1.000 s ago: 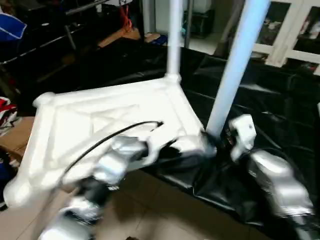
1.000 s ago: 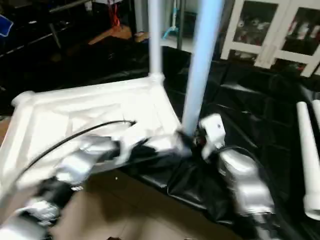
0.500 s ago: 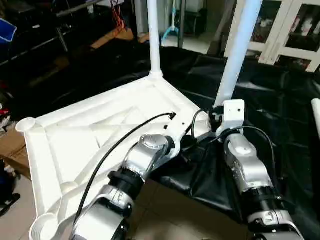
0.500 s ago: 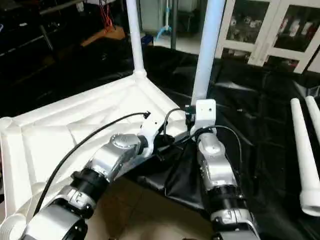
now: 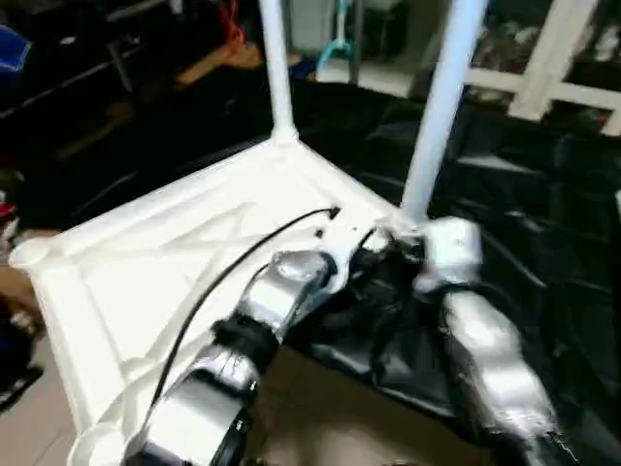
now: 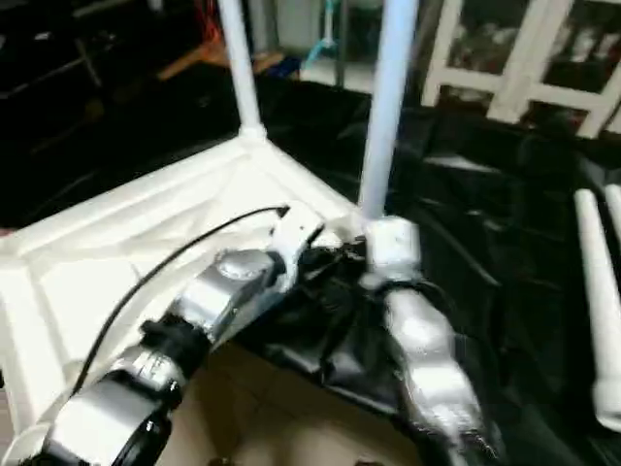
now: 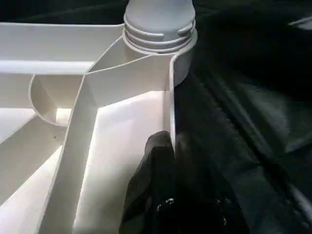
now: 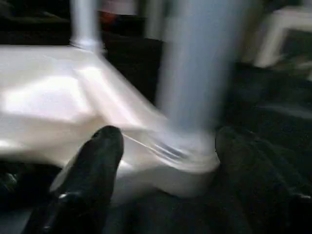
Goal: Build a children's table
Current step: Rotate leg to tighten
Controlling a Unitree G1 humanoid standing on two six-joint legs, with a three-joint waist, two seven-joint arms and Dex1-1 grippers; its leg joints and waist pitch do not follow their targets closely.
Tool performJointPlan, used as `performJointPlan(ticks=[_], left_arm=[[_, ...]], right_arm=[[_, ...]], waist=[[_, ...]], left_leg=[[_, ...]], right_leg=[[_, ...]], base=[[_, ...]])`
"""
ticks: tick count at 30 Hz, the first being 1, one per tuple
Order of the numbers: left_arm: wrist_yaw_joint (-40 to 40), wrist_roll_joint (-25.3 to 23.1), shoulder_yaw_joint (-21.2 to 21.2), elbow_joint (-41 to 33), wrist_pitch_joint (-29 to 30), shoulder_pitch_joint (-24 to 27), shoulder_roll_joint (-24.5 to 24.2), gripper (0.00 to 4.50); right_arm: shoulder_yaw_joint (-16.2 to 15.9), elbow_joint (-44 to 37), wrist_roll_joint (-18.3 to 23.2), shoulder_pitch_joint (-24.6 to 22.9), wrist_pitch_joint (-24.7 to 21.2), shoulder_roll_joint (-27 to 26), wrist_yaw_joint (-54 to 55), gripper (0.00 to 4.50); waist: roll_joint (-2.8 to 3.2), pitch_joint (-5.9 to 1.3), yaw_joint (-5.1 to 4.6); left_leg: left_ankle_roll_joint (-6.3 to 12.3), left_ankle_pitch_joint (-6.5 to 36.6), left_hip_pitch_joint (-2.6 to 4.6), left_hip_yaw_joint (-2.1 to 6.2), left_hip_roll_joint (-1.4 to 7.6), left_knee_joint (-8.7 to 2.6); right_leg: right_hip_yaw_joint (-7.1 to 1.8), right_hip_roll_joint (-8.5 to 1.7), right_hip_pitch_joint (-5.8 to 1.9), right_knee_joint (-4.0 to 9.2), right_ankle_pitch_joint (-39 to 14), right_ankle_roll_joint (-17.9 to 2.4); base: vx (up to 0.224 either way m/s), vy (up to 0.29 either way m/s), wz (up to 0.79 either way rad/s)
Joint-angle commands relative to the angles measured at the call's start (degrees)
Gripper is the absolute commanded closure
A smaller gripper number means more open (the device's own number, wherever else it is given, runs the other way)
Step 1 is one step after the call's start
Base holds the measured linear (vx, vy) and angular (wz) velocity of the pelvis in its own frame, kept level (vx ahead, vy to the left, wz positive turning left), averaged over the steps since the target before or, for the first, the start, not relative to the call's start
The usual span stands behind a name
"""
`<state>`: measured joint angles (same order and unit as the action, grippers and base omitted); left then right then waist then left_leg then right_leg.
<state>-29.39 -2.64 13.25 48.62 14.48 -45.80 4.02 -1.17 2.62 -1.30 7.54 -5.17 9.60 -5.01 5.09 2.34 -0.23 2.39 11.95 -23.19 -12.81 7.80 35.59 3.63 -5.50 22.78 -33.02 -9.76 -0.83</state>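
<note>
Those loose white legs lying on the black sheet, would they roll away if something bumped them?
Probably yes. The spare legs are smooth round tubes lying flat, so a sideways nudge would likely roll them, though the crumpled black sheet might slow them. They look hollow plastic, so probably light and stiff. The glossy surface may be a bit slippery to grip.
</note>
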Motion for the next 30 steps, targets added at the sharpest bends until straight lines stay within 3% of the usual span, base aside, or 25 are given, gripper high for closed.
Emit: performJointPlan(ticks=[1, 4, 5, 6, 7, 8, 9, 10, 12, 13, 14, 15, 16, 17, 18, 20, 21, 23, 24, 27, 28, 29, 30], left_arm=[[0.6, -0.5, -0.9, 3.4, -4.1, -3.4, 0.7, 4.5], [0.5, -0.3, -1.3, 9.2, -9.3, -8.9, 4.5, 4.5], [0.2, -0.2, -1.3, 10.1, -10.5, -10.0, 5.4, 4.5], [-0.2, -0.2, -1.2, 11.1, -12.0, -11.1, 6.6, 4.5], [-0.2, -0.2, -1.2, 11.1, -12.0, -11.1, 6.6, 4.5], [-1.3, -0.1, -0.9, 12.3, -13.9, -12.1, 7.9, 4.5], [-2.1, 0.0, -0.8, 13.0, -14.9, -12.5, 8.4, 4.5], [-2.1, 0.0, -0.8, 13.0, -14.9, -12.5, 8.4, 4.5], [-2.0, -0.5, -0.4, 14.5, -18.2, -12.9, 8.9, 4.5], [-2.0, -0.5, -0.4, 14.5, -18.2, -12.9, 8.9, 4.5], [-1.5, -0.8, -0.7, 15.7, -20.0, -13.2, 9.1, 4.5], [-1.6, -0.7, -1.2, 16.5, -21.2, -13.5, 9.1, 4.5], [-1.6, -0.7, -1.2, 16.5, -21.2, -13.5, 9.1, 4.5], [-1.8, -0.7, -1.7, 17.5, -22.2, -13.8, 9.1, 4.23], [-1.8, -0.7, -1.7, 17.5, -22.2, -13.8, 9.1, 4.23], [-1.6, -0.3, -2.5, 18.3, -23.2, -14.3, 8.5, 4.23], [-0.7, -0.2, -2.8, 18.8, -24.3, -14.6, 8.1, 3.87], [0.4, 0.4, -3.6, 18.9, -26.1, -15.0, 7.8, 3.86], [0.3, 0.9, -4.0, 18.9, -26.9, -15.0, 7.8, 3.83], [-0.7, 2.4, -5.4, 19.3, -28.8, -15.1, 7.7, 3.72], [-0.7, 2.4, -5.4, 19.3, -28.8, -15.1, 7.7, 3.72], [-0.7, 2.4, -5.4, 19.3, -28.8, -15.1, 7.7, 3.72], [-3.3, 5.2, -8.0, 18.0, -27.6, -14.9, 6.2, 3.72]], right_arm=[[2.0, -3.2, -2.9, -2.1, -2.1, 0.3, 2.0, 0.84], [4.2, -4.5, -5.1, -5.7, -3.7, 0.6, 5.0, 0.84], [4.6, -4.7, -5.4, -6.3, -4.2, 0.7, 5.7, 0.84], [5.1, -5.0, -5.5, -6.9, -4.8, 0.7, 6.6, 0.84], [5.1, -5.0, -5.5, -6.9, -4.8, 0.7, 6.6, 0.84], [5.3, -5.9, -5.3, -7.5, -5.7, 0.8, 7.5, 0.84], [5.2, -6.6, -5.2, -7.8, -6.2, 0.9, 7.7, 0.84], [5.2, -6.6, -5.2, -7.8, -6.2, 0.9, 7.7, 0.84], [5.1, -7.9, -5.4, -8.2, -7.3, 0.7, 7.8, 0.84], [5.1, -7.9, -5.4, -8.2, -7.3, 0.7, 7.8, 0.84], [5.3, -8.5, -5.7, -8.3, -7.7, 0.3, 7.7, 0.84], [5.2, -8.8, -5.8, -8.3, -8.0, -0.1, 7.4, 0.84], [5.2, -8.8, -5.8, -8.3, -8.0, -0.1, 7.4, 0.84], [5.1, -9.0, -5.9, -8.3, -8.3, -0.4, 7.3, 0.76], [5.1, -9.0, -5.9, -8.3, -8.3, -0.4, 7.3, 0.76], [4.4, -8.4, -5.4, -7.9, -8.6, -0.9, 6.9, 0.76], [3.9, -7.9, -5.2, -7.4, -8.7, -1.1, 6.8, 0.73], [3.3, -7.3, -5.1, -6.5, -9.0, -1.1, 6.8, 0.73], [3.1, -7.1, -5.1, -6.2, -9.1, -1.0, 6.6, 0.73], [2.7, -6.8, -5.4, -5.6, -9.5, -0.9, 6.1, 0.73], [2.7, -6.8, -5.4, -5.6, -9.5, -0.9, 6.1, 0.73], [2.7, -6.8, -5.4, -5.6, -9.5, -0.9, 6.1, 0.73], [2.5, -6.6, -5.4, -5.4, -9.5, -0.9, 5.3, 0.73]], waist=[[0.2, -3.94, -0.42], [0.02, -3.83, -0.87], [0.6, -3.69, -0.87], [1.42, -3.71, -0.82], [0.77, -3.74, -0.97], [0.7, -3.87, -1.2], [1.7, -3.73, -1.41], [1.58, -3.97, -1.66], [1.88, -4.0, -1.72], [2.59, -3.99, -1.73], [2.05, -4.07, -1.9], [1.98, -4.27, -1.84], [2.29, -4.35, -1.8], [2.08, -4.48, -1.78], [2.37, -4.58, -1.72], [2.28, -4.58, -1.59], [1.6, -4.57, -1.45], [1.88, -4.29, -1.17], [1.23, -4.26, -1.23], [1.33, -4.1, -1.35], [0.46, -4.13, -1.44], [0.92, -4.14, -1.32], [-0.39, -4.15, -1.41]], left_leg=[[5.98, 7.2, 1.95, 3.69, 5.21, -4.79], [3.95, 14.1, 2.54, 3.48, 4.91, -4.8], [4.03, 14.2, 2.47, 3.47, 4.81, -4.7], [4.66, 13.4, 2.16, 3.63, 4.84, -4.63], [5.75, 12.4, 1.77, 3.7, 4.87, -4.63], [6.53, 11.1, 1.31, 3.74, 4.76, -4.46], [7.95, 10.0, 1.44, 3.67, 4.73, -4.33], [8.87, 9.0, 1.25, 3.83, 4.73, -4.1], [10.3, 7.5, 1.1, 3.79, 4.66, -3.83], [10.72, 7.4, 1.4, 3.85, 4.84, -3.83], [10.97, 7.0, 1.21, 3.96, 4.88, -3.78], [11.74, 5.3, 1.06, 3.94, 4.81, -3.53], [12.48, 4.2, 1.05, 3.91, 4.77, -3.36], [12.78, 3.4, 1.07, 3.91, 4.82, -3.25], [13.5, 1.8, 1.06, 3.94, 4.82, -3.06], [14.56, 0.3, 0.99, 3.96, 4.98, -2.99], [14.56, 1.1, 0.88, 3.92, 4.94, -2.99], [13.58, 3.2, 1.28, 3.73, 5.03, -3.26], [12.86, 4.2, 1.1, 3.77, 4.99, -3.35], [11.58, 6.3, 1.32, 3.73, 4.97, -3.63], [11.47, 6.3, 1.27, 3.66, 4.98, -3.63], [11.06, 6.4, 1.29, 3.64, 4.97, -3.65], [11.0, 6.8, 1.19, 3.48, 4.94, -3.7]], right_leg=[[-2.15, -4.02, -2.39, 2.95, -2.0, -11.8], [-2.11, -4.08, -2.06, 4.16, -8.6, -11.7], [-2.13, -4.19, -1.95, 4.21, -9.3, -11.6], [-2.04, -4.33, -2.21, 4.06, -9.7, -11.5], [-1.87, -4.26, -2.35, 4.08, -9.7, -11.1], [-1.86, -4.35, -2.68, 3.77, -8.7, -10.9], [-1.68, -4.19, -2.22, 4.02, -8.7, -10.2], [-1.6, -4.24, -2.49, 3.72, -8.3, -10.0], [-1.51, -4.22, -2.31, 3.65, -8.0, -9.9], [-1.4, -3.98, -2.05, 3.8, -8.1, -9.7], [-1.38, -3.95, -2.22, 3.6, -7.3, -9.9], [-1.37, -4.09, -2.3, 3.16, -5.3, -10.2], [-1.33, -4.14, -2.26, 2.95, -4.4, -10.4], [-1.34, -4.16, -2.25, 2.83, -3.6, -10.5], [-1.28, -4.11, -2.15, 2.54, -2.2, -10.7], [-1.22, -4.11, -2.05, 2.31, -1.0, -11.1], [-1.24, -4.25, -2.09, 2.27, -2.2, -11.3], [-1.2, -4.09, -1.77, 2.71, -5.3, -11.1], [-1.2, -4.15, -2.05, 2.63, -6.4, -11.3], [-1.25, -3.98, -1.88, 2.97, -9.1, -10.6], [-1.25, -3.97, -1.87, 3.03, -8.9, -10.6], [-1.3, -4.13, -1.9, 2.9, -8.7, -10.9], [-1.34, -4.12, -1.86, 3.03, -8.8, -11.0]], base=[[0.0, 0.0, 0.0], [0.0, 0.0, 0.0], [0.0, 0.0, 0.0], [0.0, 0.0, 0.0], [0.0, 0.0, 0.0], [0.0, 0.0, 0.0], [0.0, 0.0, 0.0], [0.0, 0.0, 0.0], [0.0, 0.0, 0.0], [0.0, 0.0, 0.0], [0.0, 0.0, 0.0], [0.0, 0.0, 0.0], [0.0, 0.0, 0.0], [0.0, 0.0, 0.0], [0.0, 0.0, 0.0], [0.0, 0.0, 0.0], [0.0, 0.0, 0.0], [0.0, 0.0, 0.0], [0.0, 0.0, 0.0], [0.0, 0.0, 0.0], [0.0, 0.0, 0.0], [0.0, 0.0, 0.0], [0.0, 0.0, 0.0]])
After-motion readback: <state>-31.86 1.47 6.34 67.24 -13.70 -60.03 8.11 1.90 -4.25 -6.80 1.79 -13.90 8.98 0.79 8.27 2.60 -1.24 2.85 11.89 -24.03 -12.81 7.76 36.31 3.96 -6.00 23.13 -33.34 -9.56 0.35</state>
